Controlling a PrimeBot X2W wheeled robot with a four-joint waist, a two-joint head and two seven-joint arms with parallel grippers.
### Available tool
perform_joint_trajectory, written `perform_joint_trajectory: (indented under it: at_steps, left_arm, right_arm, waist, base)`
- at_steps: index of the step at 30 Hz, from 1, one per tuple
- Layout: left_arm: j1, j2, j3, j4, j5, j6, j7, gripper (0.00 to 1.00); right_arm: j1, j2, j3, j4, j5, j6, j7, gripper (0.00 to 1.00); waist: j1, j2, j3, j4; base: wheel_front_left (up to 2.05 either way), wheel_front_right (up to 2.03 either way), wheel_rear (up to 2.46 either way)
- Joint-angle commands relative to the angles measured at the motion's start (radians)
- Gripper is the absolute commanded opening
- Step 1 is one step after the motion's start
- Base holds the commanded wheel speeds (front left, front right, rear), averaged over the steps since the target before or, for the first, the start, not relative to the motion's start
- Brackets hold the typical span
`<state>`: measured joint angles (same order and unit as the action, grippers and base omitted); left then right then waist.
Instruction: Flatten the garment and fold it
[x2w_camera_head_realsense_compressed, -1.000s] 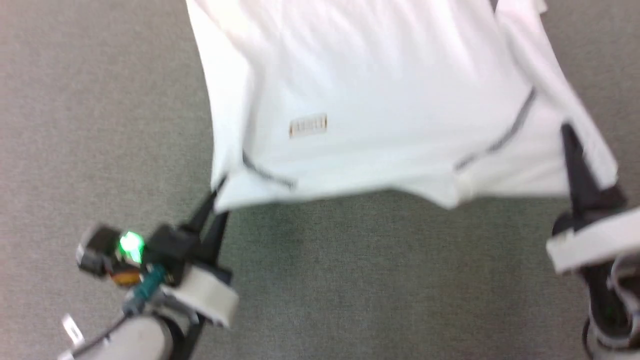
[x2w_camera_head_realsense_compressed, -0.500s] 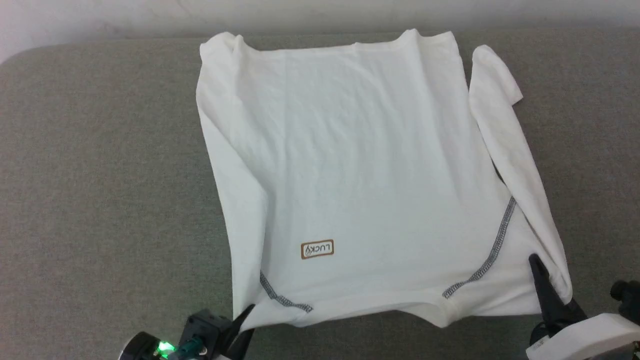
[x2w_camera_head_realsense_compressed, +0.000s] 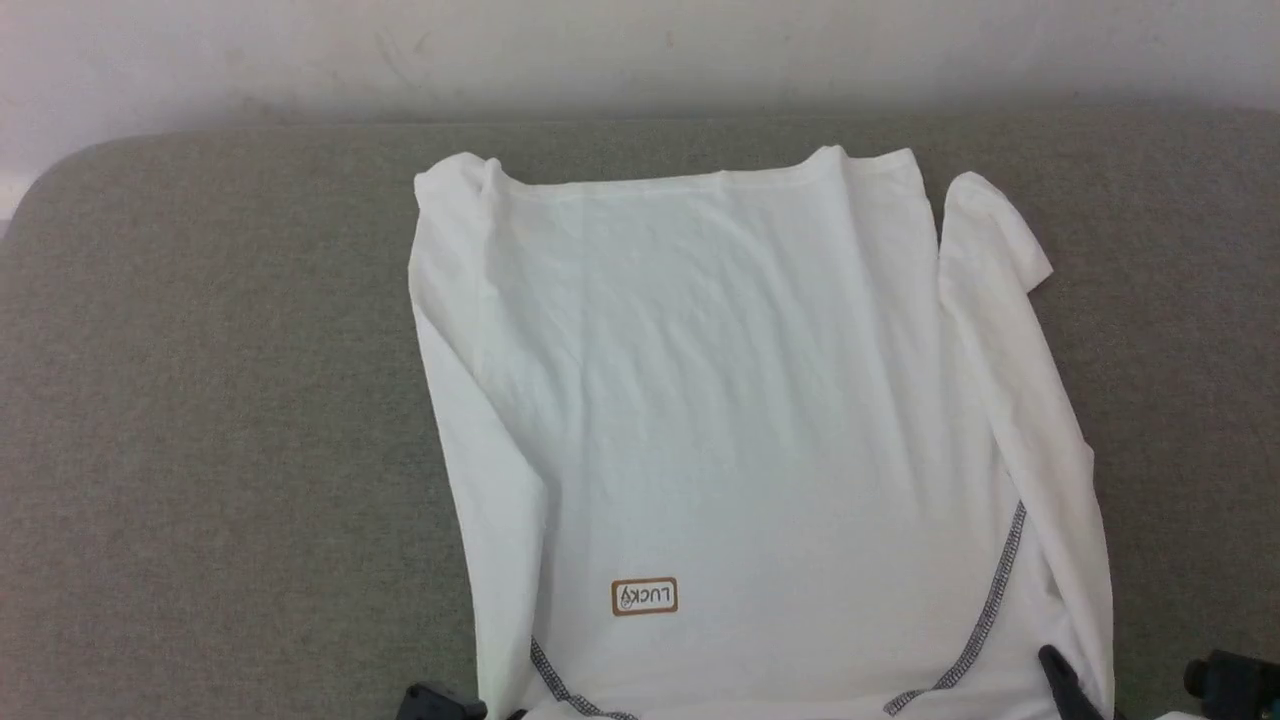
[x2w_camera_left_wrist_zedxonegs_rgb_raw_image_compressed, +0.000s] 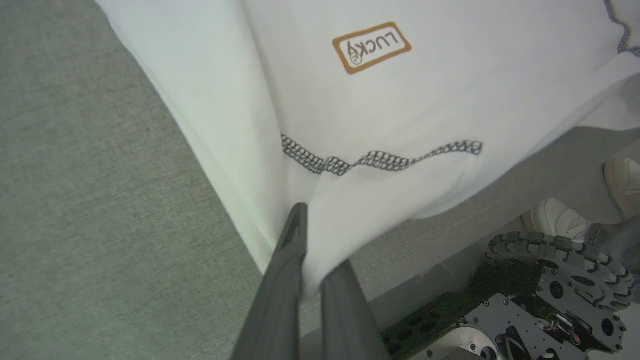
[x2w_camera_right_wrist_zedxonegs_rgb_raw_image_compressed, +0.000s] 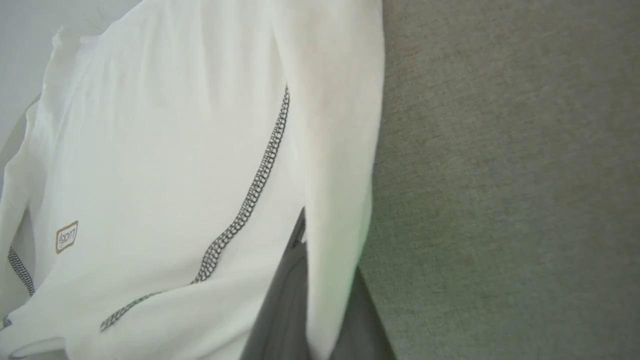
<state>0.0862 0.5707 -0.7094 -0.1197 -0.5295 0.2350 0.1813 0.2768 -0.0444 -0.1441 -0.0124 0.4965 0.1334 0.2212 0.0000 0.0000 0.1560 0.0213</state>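
Head view: the garment (x2w_camera_head_realsense_compressed: 740, 400) lay spread front-up across the middle of the grey fabric surface (x2w_camera_head_realsense_compressed: 200, 400). Its far end reached close to the far edge, below a pale wall (x2w_camera_head_realsense_compressed: 600, 50), and its near end sat at the near edge. One long sleeve ran down each side of the body. The tan-bordered patch (x2w_camera_head_realsense_compressed: 644, 596) read upside down near the near-left corner of the cloth, with grey zigzag stitching (x2w_camera_head_realsense_compressed: 990, 600) angling off on both sides. In the left wrist view, the left gripper (x2w_camera_left_wrist_zedxonegs_rgb_raw_image_compressed: 317, 250) was closed tight on the near-left corner of the cloth. In the right wrist view, the right gripper (x2w_camera_right_wrist_zedxonegs_rgb_raw_image_compressed: 327, 260) pinched the near-right corner, with white fabric caught between its dark fingers.
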Motion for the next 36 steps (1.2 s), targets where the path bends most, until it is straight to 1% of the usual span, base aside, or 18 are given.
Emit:
perform_joint_trajectory:
  at_steps: [1,6,15,16,17,18,19,20,21,22,25,29,33,36]
  left_arm:
    - [0.015,0.005,0.001,0.013,-0.006,-0.004,0.006,0.0]
    - [-0.007,-0.008,-0.011,0.056,-0.008,-0.024,0.005,0.0]
    - [-0.094,-0.048,-0.053,0.196,-0.003,-0.107,0.005,0.0]
    - [-0.104,-0.054,-0.058,0.217,-0.003,-0.116,0.004,0.0]
    - [-0.115,-0.059,-0.064,0.238,-0.001,-0.126,0.004,0.0]
    - [-0.125,-0.068,-0.065,0.259,-0.003,-0.133,-0.002,0.0]
    - [-0.133,-0.075,-0.067,0.281,-0.005,-0.14,-0.002,0.11]
    - [-0.141,-0.08,-0.072,0.301,-0.006,-0.147,0.0,0.34]
    - [-0.146,-0.087,-0.073,0.317,-0.009,-0.151,-0.001,0.88]
    - [-0.148,-0.094,-0.071,0.328,-0.017,-0.153,-0.002,1.0]
    - [-0.138,-0.105,-0.058,0.337,-0.043,-0.148,-0.007,1.0]
    - [-0.064,-0.114,0.002,0.281,-0.142,-0.129,-0.03,1.0]
    - [0.024,-0.08,0.076,0.167,-0.219,-0.089,-0.053,1.0]
    - [0.074,-0.044,0.147,0.074,-0.247,-0.044,-0.096,1.0]
  right_arm:
    - [0.013,-0.006,-0.012,0.007,0.0,-0.003,0.005,0.0]
    - [0.008,-0.006,-0.011,0.049,-0.016,-0.003,0.01,0.0]
    - [-0.07,-0.006,0.01,0.172,-0.043,-0.003,-0.008,0.0]
    - [-0.082,-0.006,0.012,0.186,-0.047,-0.003,-0.011,0.02]
    - [-0.093,-0.006,0.015,0.2,-0.05,-0.003,-0.015,0.22]
    - [-0.105,-0.006,0.017,0.214,-0.055,-0.003,-0.02,0.56]
    - [-0.114,-0.006,0.023,0.228,-0.065,-0.003,-0.02,0.97]
    - [-0.122,-0.006,0.029,0.243,-0.069,-0.003,-0.013,1.0]
    - [-0.128,-0.006,0.034,0.256,-0.07,-0.003,-0.004,1.0]
    - [-0.133,-0.006,0.038,0.265,-0.07,-0.003,0.004,1.0]
    - [-0.131,-0.006,0.036,0.267,-0.049,-0.003,0.023,1.0]
    - [-0.083,-0.006,-0.001,0.205,-0.026,-0.003,0.084,1.0]
    - [-0.014,-0.006,-0.085,0.064,-0.037,-0.003,0.169,1.0]
    - [0.01,-0.006,-0.171,-0.064,-0.045,-0.003,0.181,1.0]
  waist:
    - [0.0,0.0,-0.003,0.003]
    - [0.0,0.0,-0.01,0.013]
    - [0.0,0.0,-0.023,0.018]
    - [0.0,0.0,-0.022,0.019]
    - [0.0,0.0,-0.021,0.02]
    - [0.0,0.0,-0.019,0.021]
    - [0.0,0.0,-0.018,0.021]
    - [0.0,0.0,-0.017,0.02]
    - [0.0,0.0,-0.017,0.02]
    - [0.0,0.0,-0.016,0.02]
    - [0.0,0.0,-0.022,0.022]
    - [0.0,0.0,-0.042,0.018]
    - [0.0,0.0,-0.063,0.014]
    - [0.0,0.0,-0.071,0.013]
  base:
    - [0.0,0.0,0.0]
    - [0.0,0.0,0.0]
    - [0.0,0.0,0.0]
    - [0.0,0.0,0.0]
    - [0.0,0.0,0.0]
    - [0.0,0.0,0.0]
    - [0.0,0.0,0.0]
    - [0.0,0.0,0.0]
    - [0.0,0.0,0.0]
    - [0.0,0.0,0.0]
    - [0.0,0.0,0.0]
    - [0.0,0.0,0.0]
    - [0.0,0.0,0.0]
    - [0.0,0.0,0.0]
